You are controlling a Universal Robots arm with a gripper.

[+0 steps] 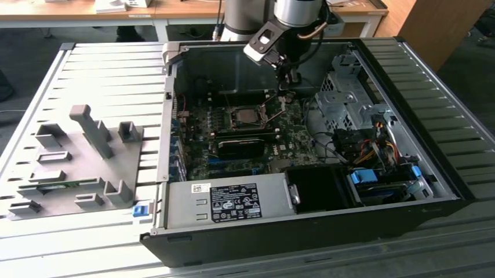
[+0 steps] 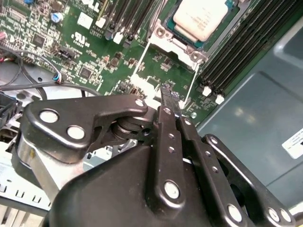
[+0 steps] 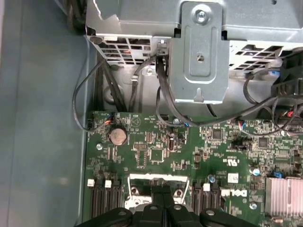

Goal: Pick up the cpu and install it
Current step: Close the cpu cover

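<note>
The cpu (image 2: 199, 19) lies flat in the socket on the green motherboard (image 2: 90, 52), its pale silvery top facing up. In the exterior view the cpu (image 1: 249, 117) sits mid-board inside the open computer case (image 1: 174, 116). My gripper (image 1: 283, 95) hangs just above the board, a little to the exterior view's right of the socket. Its black fingers (image 2: 166, 101) are pressed together, shut, and I see nothing between them. A thin metal socket lever (image 2: 190, 85) runs from the socket frame towards the fingertips. In the first wrist view the fingers (image 3: 158, 196) are closed over the board.
A grey tray (image 1: 46, 191) with upright fixtures and a green memory stick (image 1: 58, 185) lies at the exterior view's left. Inside the case are a metal drive cage (image 3: 199, 52), loose black cables (image 3: 161, 94), memory slots (image 2: 246, 52) and a power supply (image 1: 228, 202).
</note>
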